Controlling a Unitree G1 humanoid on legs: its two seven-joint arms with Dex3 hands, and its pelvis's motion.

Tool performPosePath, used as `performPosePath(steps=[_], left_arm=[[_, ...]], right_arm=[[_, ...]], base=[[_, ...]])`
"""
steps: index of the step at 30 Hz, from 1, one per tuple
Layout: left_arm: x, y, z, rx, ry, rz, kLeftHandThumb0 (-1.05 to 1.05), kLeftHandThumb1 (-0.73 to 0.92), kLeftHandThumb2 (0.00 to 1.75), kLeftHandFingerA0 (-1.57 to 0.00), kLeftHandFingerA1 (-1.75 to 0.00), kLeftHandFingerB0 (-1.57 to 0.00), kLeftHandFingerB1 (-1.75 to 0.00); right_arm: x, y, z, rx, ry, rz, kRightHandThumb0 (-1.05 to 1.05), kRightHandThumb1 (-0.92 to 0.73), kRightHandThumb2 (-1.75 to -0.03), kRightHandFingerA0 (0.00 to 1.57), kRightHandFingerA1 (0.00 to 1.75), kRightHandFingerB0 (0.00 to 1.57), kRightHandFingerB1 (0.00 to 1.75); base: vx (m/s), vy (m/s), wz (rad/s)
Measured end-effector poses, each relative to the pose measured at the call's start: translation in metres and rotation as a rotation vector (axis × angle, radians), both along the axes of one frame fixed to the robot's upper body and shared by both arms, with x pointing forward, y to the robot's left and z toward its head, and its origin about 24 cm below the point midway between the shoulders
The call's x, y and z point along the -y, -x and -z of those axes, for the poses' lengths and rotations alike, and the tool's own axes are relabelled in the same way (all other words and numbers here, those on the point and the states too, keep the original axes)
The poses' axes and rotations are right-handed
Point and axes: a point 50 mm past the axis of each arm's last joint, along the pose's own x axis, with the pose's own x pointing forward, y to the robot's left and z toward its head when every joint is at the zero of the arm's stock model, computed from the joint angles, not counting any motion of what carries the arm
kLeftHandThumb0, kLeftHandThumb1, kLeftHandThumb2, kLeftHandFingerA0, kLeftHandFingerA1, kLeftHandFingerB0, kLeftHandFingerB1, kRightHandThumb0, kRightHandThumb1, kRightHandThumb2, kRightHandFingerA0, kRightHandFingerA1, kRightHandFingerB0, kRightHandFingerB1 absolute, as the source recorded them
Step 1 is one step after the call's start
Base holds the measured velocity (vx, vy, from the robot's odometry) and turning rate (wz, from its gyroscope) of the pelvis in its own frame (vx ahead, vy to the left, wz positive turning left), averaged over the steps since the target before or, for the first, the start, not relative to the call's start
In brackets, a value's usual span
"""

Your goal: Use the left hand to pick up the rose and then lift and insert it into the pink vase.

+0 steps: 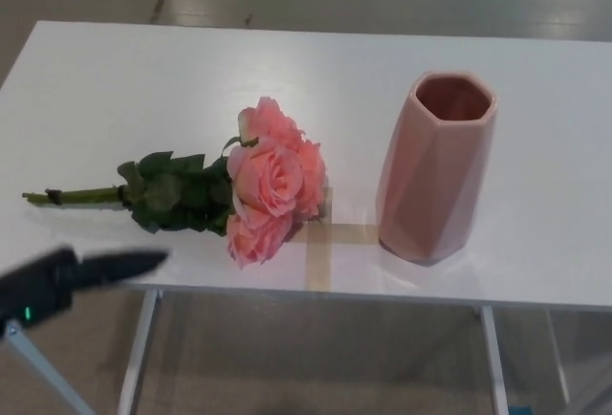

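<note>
Just beyond left robot hand (81, 273), rose (220, 195) flat on table (143, 80)

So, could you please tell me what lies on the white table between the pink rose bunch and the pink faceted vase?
In the head view, only a tan tape cross on the white table lies between the pink rose bunch and the pink faceted vase.

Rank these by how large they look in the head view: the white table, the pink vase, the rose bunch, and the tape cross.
1. White table, by far the largest.
2-3. Pink vase and rose bunch: the bunch is longer, the vase bulkier; too close to rank.
4. Tape cross, the smallest, partly hidden under the blooms.
</note>
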Motion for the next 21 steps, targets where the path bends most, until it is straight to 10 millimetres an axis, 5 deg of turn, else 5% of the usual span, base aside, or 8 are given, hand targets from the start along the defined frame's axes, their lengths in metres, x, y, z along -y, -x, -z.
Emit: performPosePath(steps=[1,3,10,11,16,17,19,21], left_arm=[[0.001,-0.006,-0.002,0.023,0.000,-0.006,-0.33,0.26,0.52,-0.28,-0.39,-0.28,-0.33],[0.003,-0.017,-0.006,0.059,-0.001,-0.016,-0.17,0.08,0.73,-0.14,-0.54,-0.13,-0.52],[0.006,-0.058,-0.014,0.107,-0.036,-0.063,-0.27,0.20,0.81,-0.06,-0.50,-0.06,-0.49],[0.006,-0.062,-0.014,0.108,-0.042,-0.067,-0.52,0.42,0.53,-0.20,-0.30,-0.19,-0.28],[0.007,-0.094,-0.017,0.084,-0.109,-0.108,-0.54,0.35,0.71,-0.03,-0.18,-0.08,-0.27],[0.008,-0.098,-0.016,0.076,-0.123,-0.112,-0.55,0.43,0.54,0.00,-0.23,-0.08,-0.25],[0.010,-0.110,-0.016,0.048,-0.175,-0.121,-0.55,0.42,0.56,0.00,-0.21,-0.06,-0.24],[0.013,-0.120,-0.016,0.022,-0.225,-0.129,-0.53,0.35,0.71,-0.02,-0.17,-0.05,-0.23]], right_arm=[[0.000,0.000,0.000,0.000,0.000,0.000,-0.31,-0.65,-0.59,0.69,0.43,0.49,0.38],[0.000,0.000,0.000,0.000,0.000,0.000,-0.31,-0.65,-0.59,0.69,0.43,0.49,0.38],[0.000,0.000,0.000,0.002,0.000,-0.002,-0.31,-0.65,-0.59,0.68,0.43,0.50,0.38],[0.000,0.000,0.000,0.001,0.000,-0.002,-0.31,-0.65,-0.59,0.68,0.43,0.50,0.38],[0.000,-0.001,0.000,0.003,0.001,-0.003,-0.31,-0.65,-0.59,0.68,0.43,0.50,0.38],[0.000,-0.001,0.000,0.003,0.001,-0.004,-0.31,-0.65,-0.59,0.68,0.43,0.50,0.38],[0.000,-0.001,0.000,0.003,0.001,-0.004,-0.31,-0.65,-0.59,0.67,0.43,0.50,0.38],[0.000,-0.001,0.000,0.004,0.001,-0.003,-0.31,-0.65,-0.59,0.67,0.43,0.50,0.38]], base=[[0.00,0.000,0.00],[0.00,0.000,0.00],[0.00,0.000,0.00],[0.00,0.000,0.00],[0.00,0.000,0.00],[0.00,0.000,0.00],[0.00,0.000,0.00],[0.00,0.000,0.00]])
